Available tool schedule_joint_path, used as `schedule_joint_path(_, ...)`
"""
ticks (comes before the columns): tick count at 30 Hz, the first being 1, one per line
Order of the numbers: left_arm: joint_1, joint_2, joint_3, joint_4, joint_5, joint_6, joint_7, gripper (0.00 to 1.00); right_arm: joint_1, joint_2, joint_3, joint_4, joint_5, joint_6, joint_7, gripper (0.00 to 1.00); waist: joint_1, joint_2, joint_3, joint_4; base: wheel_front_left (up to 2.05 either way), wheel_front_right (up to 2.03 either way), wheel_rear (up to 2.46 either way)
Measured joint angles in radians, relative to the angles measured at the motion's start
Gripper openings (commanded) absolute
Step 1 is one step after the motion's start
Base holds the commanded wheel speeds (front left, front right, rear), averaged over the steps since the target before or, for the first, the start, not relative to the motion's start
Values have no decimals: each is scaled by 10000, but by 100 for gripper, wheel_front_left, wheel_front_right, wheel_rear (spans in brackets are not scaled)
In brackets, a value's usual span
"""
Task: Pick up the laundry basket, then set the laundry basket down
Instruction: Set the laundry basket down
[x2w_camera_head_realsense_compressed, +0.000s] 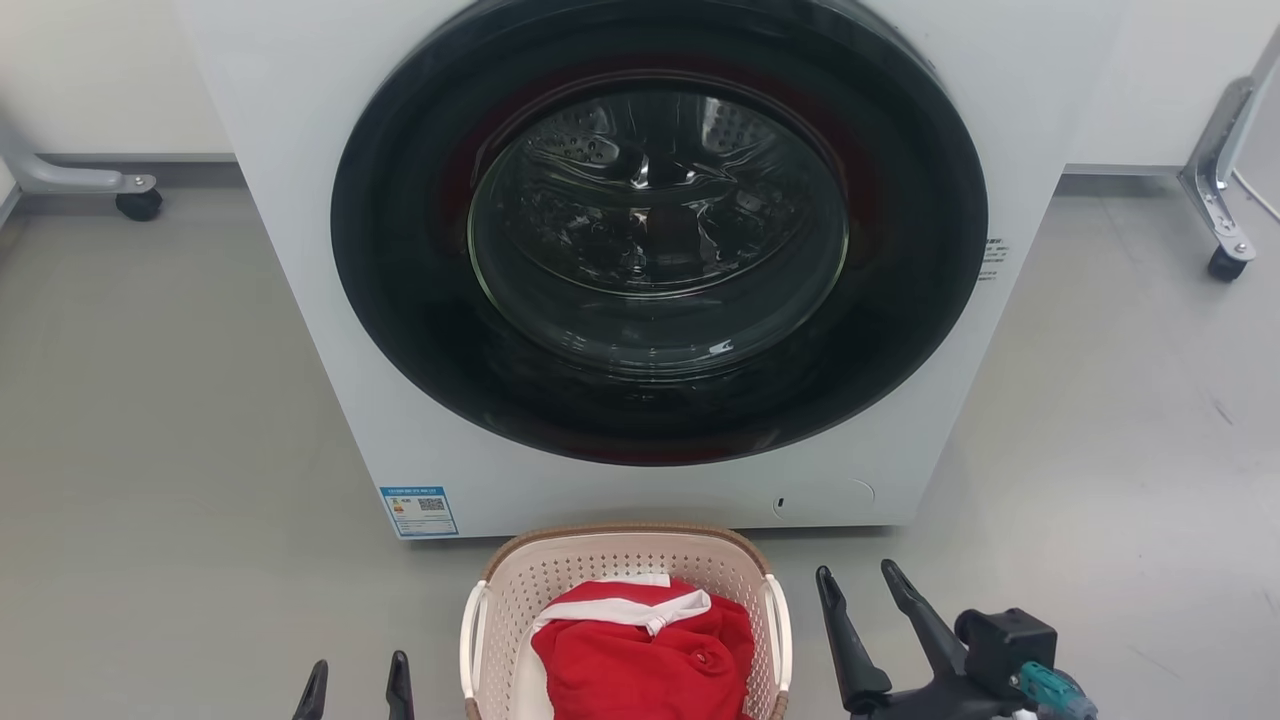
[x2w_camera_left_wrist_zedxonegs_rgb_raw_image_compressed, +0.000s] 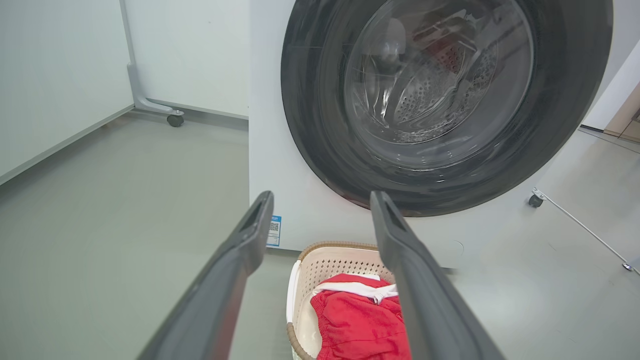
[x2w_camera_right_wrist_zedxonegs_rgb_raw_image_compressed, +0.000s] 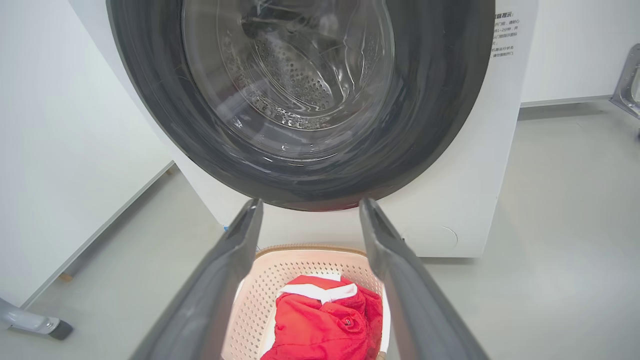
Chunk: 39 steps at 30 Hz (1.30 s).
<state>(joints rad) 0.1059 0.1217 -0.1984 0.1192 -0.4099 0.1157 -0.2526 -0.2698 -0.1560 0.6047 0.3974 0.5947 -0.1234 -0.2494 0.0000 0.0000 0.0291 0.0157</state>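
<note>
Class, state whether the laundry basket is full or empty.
Partly full: red clothing with white trim lies inside the laundry basket.

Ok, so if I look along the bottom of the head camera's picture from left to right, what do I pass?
left fingers → laundry basket → right fingers

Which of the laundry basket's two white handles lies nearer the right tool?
The right handle of the laundry basket, beside the right tool; the left handle sits across the basket, by the left tool.
</note>
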Motion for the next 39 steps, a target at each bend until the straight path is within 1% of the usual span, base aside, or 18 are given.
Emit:
schedule_joint_path(3,146,-54,54,-219,71,2,0,100,376,0,-313,-487,-355,-12,0,100,0,0,8,-10,0,0,0)
schedule_joint_path(14,317,-276,205,-656,345,31,0,100,1125,121,-1095,-1281,-1051,-13,-2,100,0,0,106,-45,0,0,0)
schedule_joint_path(22,464,-299,240,-734,418,31,0,100,1405,265,-1540,-1576,-1584,-15,-2,100,1,0,187,-91,0,0,0)
schedule_joint_path(39,459,-376,359,-930,523,31,0,100,1622,508,-2067,-1898,-2196,-42,-2,100,1,0,163,-99,0,0,0)
